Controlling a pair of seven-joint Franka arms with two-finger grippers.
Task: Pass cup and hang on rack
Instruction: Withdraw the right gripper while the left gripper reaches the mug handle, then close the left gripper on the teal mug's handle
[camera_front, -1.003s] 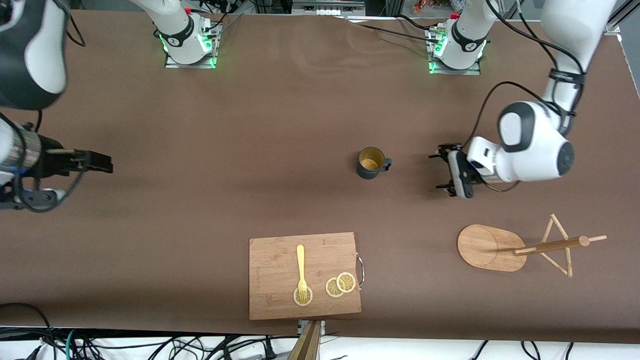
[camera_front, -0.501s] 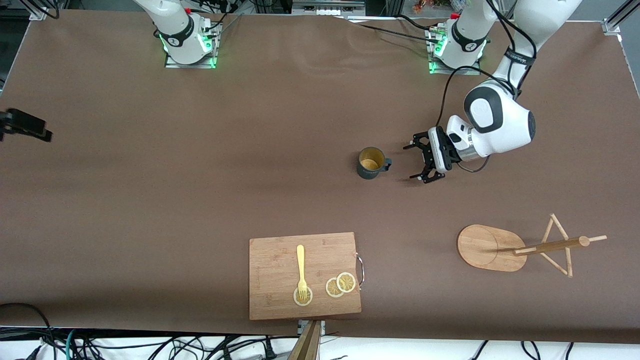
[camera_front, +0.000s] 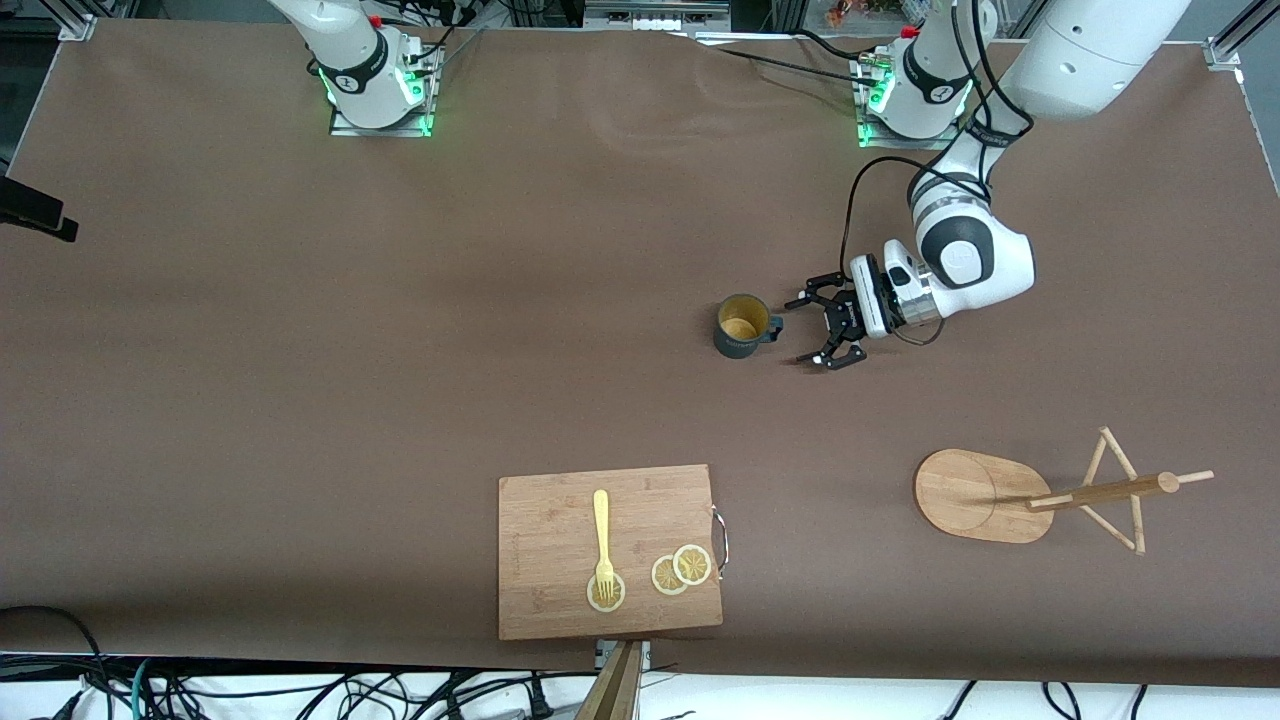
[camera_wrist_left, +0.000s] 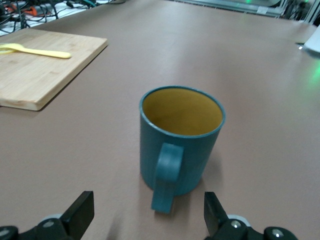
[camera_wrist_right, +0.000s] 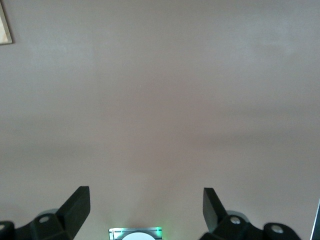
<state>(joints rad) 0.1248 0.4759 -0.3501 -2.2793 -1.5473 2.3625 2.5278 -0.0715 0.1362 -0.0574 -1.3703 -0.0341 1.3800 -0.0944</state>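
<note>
The dark teal cup (camera_front: 742, 327) stands upright on the brown table, tan inside, with its handle toward the left arm's end. In the left wrist view the cup (camera_wrist_left: 180, 140) is close, and its handle (camera_wrist_left: 167, 179) points at my gripper. My left gripper (camera_front: 814, 332) is open, low beside the cup and just short of the handle, fingers (camera_wrist_left: 82, 212) apart on either side of it. The wooden rack (camera_front: 980, 495) stands nearer the front camera, toward the left arm's end. My right gripper (camera_wrist_right: 145, 212) is open and empty over bare table.
A wooden cutting board (camera_front: 608, 550) with a yellow fork (camera_front: 601, 535) and lemon slices (camera_front: 681, 570) lies near the front edge; it also shows in the left wrist view (camera_wrist_left: 35, 75). A dark part of the right arm (camera_front: 35, 212) shows at the table's edge.
My left gripper has moved in toward the cup's handle, still open. The right arm has drawn back toward its end of the table, almost out of the front view. The cup has not moved.
</note>
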